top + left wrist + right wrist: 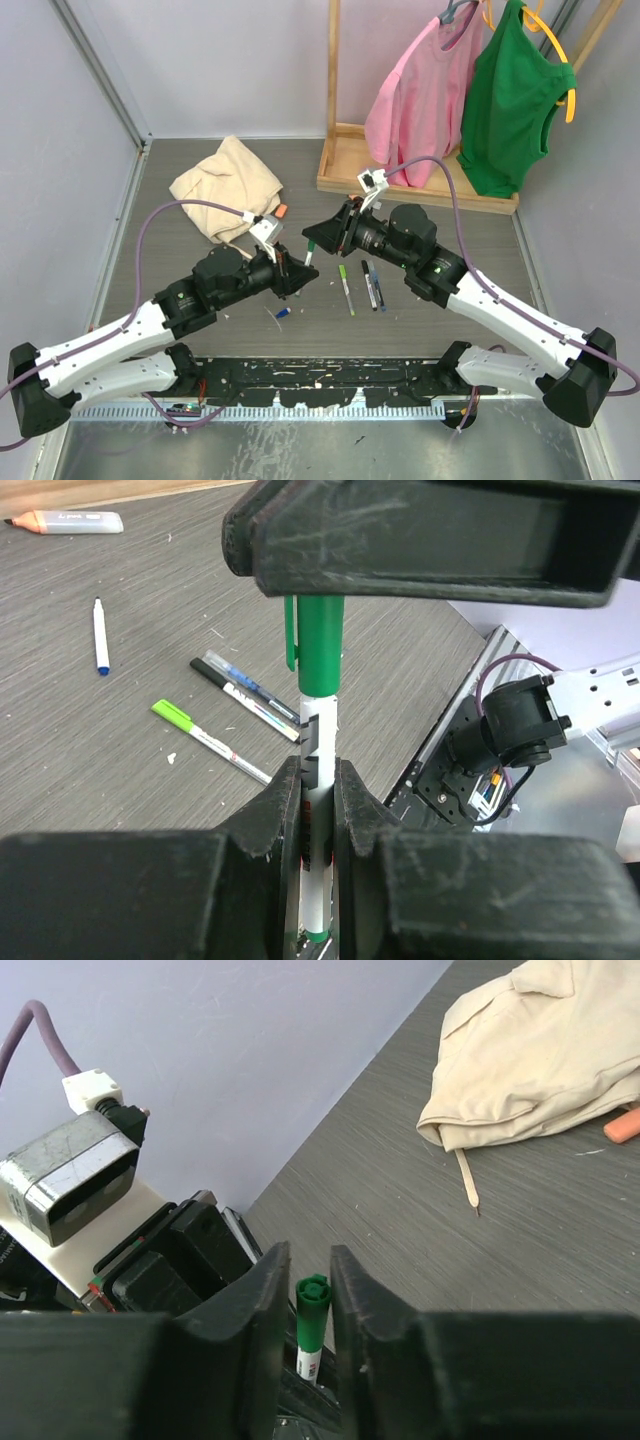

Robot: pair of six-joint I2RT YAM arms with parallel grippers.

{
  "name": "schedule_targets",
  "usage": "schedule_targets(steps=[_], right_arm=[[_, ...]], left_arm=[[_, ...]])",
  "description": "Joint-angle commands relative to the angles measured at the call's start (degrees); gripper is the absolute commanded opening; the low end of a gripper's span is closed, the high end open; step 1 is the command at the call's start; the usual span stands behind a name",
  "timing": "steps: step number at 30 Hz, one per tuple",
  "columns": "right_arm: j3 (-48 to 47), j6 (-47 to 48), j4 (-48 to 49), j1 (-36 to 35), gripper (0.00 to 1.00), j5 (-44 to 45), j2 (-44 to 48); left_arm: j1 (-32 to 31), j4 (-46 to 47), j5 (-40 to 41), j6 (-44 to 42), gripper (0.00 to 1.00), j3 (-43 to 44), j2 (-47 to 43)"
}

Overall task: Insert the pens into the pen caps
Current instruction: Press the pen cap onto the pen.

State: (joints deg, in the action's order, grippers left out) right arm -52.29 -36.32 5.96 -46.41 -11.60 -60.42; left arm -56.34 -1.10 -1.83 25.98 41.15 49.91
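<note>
**Grippers meet over the middle of the bench (490, 240), a pen and its cap between them.**
The left gripper (318, 770) is clamped on the white pen (318, 730). The right gripper (308, 1255) flanks the green cap (320, 645), and whether it grips is unclear. An off-axis push could cock the cap or slide the barrel through the jaws. The cream cloth (228, 185) crowds the far edge, three loose pens (370, 285) lie just right, and a blue cap (283, 313) sits toward the near edge. The left edge offers room.

Capped pen (318, 730) spanning left pincer (299, 273) and right pincer (311, 240) mid-surface (420, 322), three loose pens (369, 285) lying just right, cloth (228, 183) behind left, rack (350, 172) behind right
</note>
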Motion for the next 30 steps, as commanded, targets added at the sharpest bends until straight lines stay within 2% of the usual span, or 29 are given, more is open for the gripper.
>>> schedule_targets(steps=[1,6,11,18,25,30], right_arm=[[-0.93,0.24,2.33,-0.38,0.22,-0.61,0.33],[0.59,0.39,1.86,-1.36,0.01,1.70,1.13],[1.29,0.40,-1.17,-4.54,0.00,4.70,1.00],[3.03,-1.02,-2.71,-13.57,0.00,9.79,-0.74],[5.50,-2.74,-2.55,-19.83,0.00,10.74,-3.19],[7.01,-3.95,-2.18,-23.20,0.00,12.20,-3.67]], left_arm=[[0.15,2.69,-0.81,-1.19,0.00,2.97,0.29],[0.11,1.18,3.43,-0.14,0.00,4.10,-1.11],[0.11,0.54,6.14,-0.75,0.00,5.53,-2.87],[0.14,-1.64,6.87,-1.08,0.00,10.28,-4.47],[0.11,-3.80,8.99,-3.06,0.00,17.10,-4.86],[0.16,-3.25,10.31,-3.77,0.00,18.79,-4.47]])
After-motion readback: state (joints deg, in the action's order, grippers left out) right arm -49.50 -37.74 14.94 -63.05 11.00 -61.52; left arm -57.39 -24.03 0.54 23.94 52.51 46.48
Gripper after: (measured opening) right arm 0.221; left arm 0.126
